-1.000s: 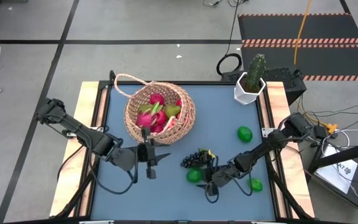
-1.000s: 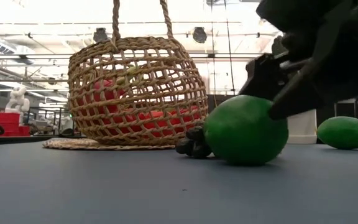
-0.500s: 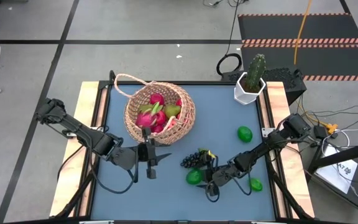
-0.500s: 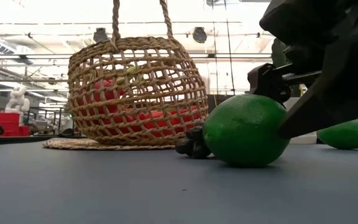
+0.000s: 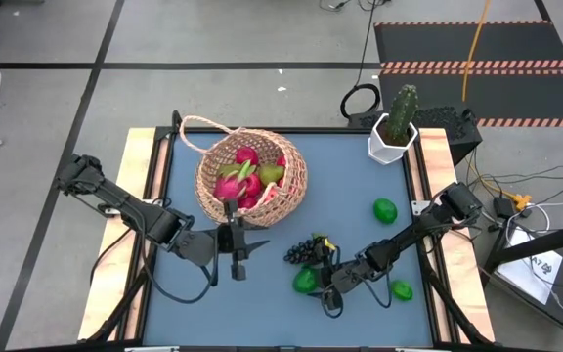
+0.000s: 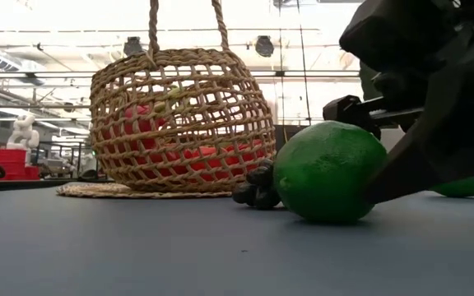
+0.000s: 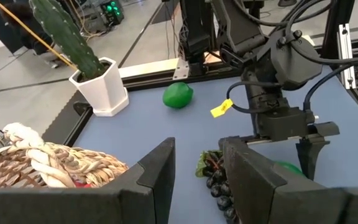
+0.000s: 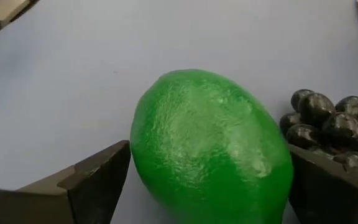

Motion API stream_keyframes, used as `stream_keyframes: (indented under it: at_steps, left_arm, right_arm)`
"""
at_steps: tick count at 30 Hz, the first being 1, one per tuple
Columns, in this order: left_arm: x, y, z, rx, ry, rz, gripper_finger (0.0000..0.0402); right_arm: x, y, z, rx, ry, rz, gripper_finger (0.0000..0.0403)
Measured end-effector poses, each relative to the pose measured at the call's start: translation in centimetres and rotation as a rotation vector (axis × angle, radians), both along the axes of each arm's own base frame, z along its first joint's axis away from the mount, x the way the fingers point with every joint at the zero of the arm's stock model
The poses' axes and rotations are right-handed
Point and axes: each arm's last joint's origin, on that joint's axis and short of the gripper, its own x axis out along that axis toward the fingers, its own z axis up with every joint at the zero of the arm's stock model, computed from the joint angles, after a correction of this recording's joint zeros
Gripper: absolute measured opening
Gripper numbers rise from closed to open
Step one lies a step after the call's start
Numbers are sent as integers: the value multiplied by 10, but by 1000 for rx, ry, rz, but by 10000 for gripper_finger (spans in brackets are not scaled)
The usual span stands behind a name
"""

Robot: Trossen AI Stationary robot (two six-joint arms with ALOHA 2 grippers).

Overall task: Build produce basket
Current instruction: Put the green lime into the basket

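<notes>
The basket [image 5: 252,178] stands at the far left-centre of the blue table [image 5: 350,205], already holding red and pink fruit, a dragon fruit and a pear-green piece. Still outside it are a dark grape bunch [image 5: 305,252] just near-right of the basket, a lime [image 5: 307,279] touching the grapes on their near side, a second lime [image 5: 385,210] well to the right, and a third lime [image 5: 402,289] at the near right. The step in hand looks like picking up the lime by the grapes: the right gripper [image 8: 204,186] is down at table level with its fingers spread wide on either side of that lime [image 8: 211,144], not yet pressing it, and the fruit rests on the table. The next move probably calls for closing squarely across the lime's middle without catching the grapes [image 8: 328,121] lying against it, then lifting and carrying it left and far over the basket rim. The left gripper [image 5: 235,250] waits just near of the basket, fingers partly apart with nothing between them. A cactus in a white pot [image 5: 395,127] stands at the far right corner.
</notes>
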Motion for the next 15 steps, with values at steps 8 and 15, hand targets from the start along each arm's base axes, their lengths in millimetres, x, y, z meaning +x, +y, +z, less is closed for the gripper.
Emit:
stream_keyframes:
  at_steps: [8,15]
  left_arm:
    - [0,0,0,3,1,-1,138]
    - [2,-1,-2,-1,1,1,138]
  right_arm:
    - [0,1,0,16,6,20,312]
    - [-1,1,13,39,-26,21,312]
